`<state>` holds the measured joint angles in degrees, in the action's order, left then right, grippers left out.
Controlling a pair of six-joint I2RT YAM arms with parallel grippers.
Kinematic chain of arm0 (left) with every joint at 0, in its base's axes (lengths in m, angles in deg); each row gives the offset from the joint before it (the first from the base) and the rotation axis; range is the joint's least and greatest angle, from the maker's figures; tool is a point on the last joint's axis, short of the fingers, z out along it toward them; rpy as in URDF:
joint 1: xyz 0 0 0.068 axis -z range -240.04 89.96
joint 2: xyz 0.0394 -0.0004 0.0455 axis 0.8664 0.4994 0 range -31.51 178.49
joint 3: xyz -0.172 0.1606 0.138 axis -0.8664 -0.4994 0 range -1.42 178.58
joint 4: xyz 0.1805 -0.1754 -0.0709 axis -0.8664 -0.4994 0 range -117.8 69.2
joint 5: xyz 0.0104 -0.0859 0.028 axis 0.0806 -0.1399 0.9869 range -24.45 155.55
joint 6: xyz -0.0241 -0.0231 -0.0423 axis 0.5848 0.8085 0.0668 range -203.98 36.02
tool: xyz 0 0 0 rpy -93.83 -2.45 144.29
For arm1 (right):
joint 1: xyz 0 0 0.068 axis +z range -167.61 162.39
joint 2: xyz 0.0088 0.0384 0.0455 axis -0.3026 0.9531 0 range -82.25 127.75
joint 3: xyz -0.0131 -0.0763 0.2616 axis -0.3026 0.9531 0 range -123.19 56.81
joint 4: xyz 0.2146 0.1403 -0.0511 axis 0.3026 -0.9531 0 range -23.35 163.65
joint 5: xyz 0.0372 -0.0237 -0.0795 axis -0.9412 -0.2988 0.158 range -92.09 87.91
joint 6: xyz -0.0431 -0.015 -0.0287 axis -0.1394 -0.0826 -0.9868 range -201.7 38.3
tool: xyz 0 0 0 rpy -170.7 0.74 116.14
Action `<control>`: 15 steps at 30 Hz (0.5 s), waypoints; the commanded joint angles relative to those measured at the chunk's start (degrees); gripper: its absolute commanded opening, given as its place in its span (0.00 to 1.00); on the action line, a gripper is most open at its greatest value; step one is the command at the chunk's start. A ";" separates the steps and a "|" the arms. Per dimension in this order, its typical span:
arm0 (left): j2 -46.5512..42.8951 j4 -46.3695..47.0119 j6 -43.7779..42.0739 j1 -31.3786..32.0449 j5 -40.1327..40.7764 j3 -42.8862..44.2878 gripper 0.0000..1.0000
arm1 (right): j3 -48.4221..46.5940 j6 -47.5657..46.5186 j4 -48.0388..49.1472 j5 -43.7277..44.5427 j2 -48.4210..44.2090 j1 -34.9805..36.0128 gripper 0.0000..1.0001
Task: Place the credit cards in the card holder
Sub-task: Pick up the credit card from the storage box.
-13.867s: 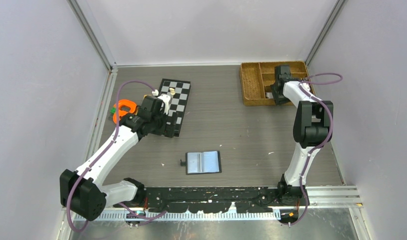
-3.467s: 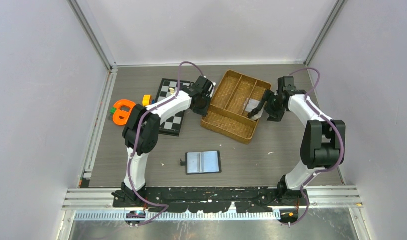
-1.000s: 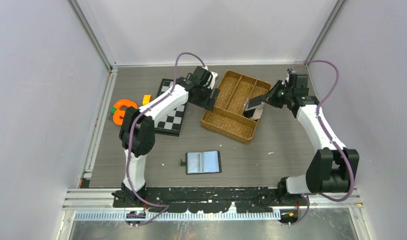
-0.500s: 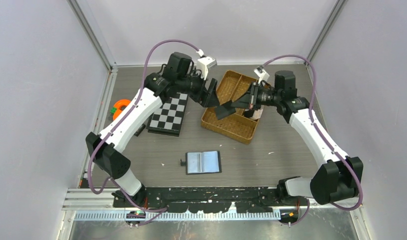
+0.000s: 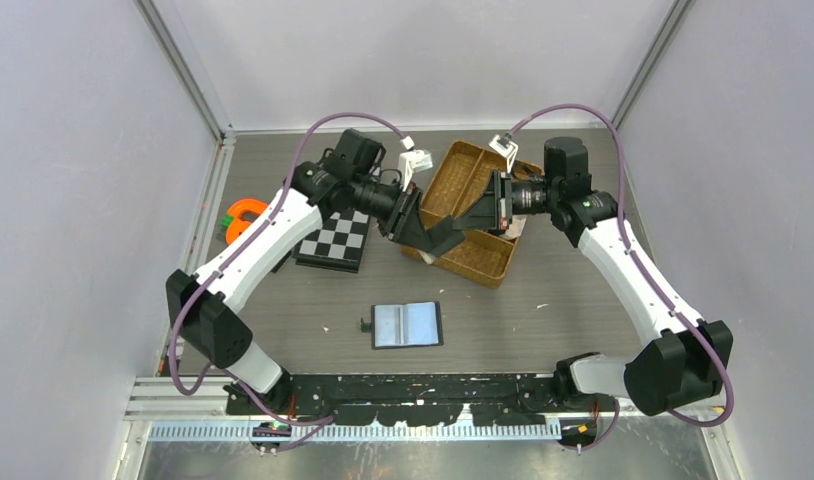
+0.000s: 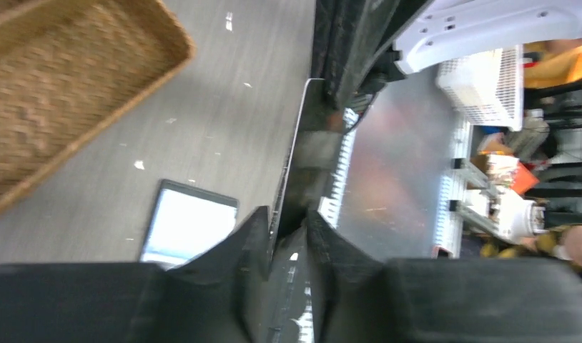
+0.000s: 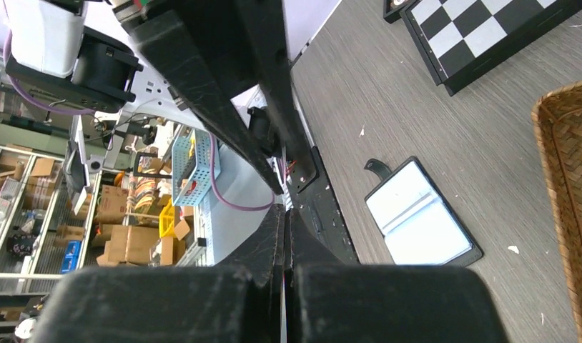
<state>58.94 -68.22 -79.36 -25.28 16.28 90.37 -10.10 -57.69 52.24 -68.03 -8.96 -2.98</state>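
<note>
Above the tray's near-left corner my two grippers meet tip to tip. The right gripper (image 5: 463,222) (image 7: 283,209) is shut on a dark credit card (image 5: 449,236), seen edge-on as a thin line between its jaws. The left gripper (image 5: 433,238) (image 6: 288,214) has its fingers (image 7: 224,107) on either side of the card's free end. A narrow gap still shows between them, and I cannot tell whether they touch the card. The card holder (image 5: 408,324) (image 7: 420,212) (image 6: 188,225) lies open and flat near the front edge, pale pockets up.
The brown woven tray (image 5: 473,258) (image 6: 59,93) (image 7: 567,164) sits at an angle at the back centre. A chessboard (image 5: 333,240) (image 7: 488,36) lies to its left, with an orange object (image 5: 245,212) further left. The arm-base rail (image 5: 433,385) runs along the front edge.
My right gripper lifted the dark card out of the tray and swung it left. The left arm rose and came to meet it, and its wide-open jaws narrowed around the card.
</note>
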 commanded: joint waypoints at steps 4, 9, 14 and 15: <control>-3.77 8.03 8.98 -0.06 -11.44 -5.77 0.00 | -2.42 -1.95 -0.14 3.07 -2.59 0.11 0.01; -8.10 13.00 11.78 -0.12 -4.85 -10.91 0.00 | -3.12 1.24 0.49 12.19 -2.87 -3.03 0.50; -15.40 34.59 25.74 -0.07 8.98 -22.97 0.00 | 2.51 11.32 11.81 13.81 -6.79 -7.84 0.62; -16.37 38.45 28.42 -0.12 11.29 -24.91 0.00 | 3.92 13.02 13.61 14.92 -7.84 -7.87 0.63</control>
<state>48.25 -49.60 -63.08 -25.50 16.98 70.92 -9.27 -53.47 54.97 -56.99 -11.27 -9.17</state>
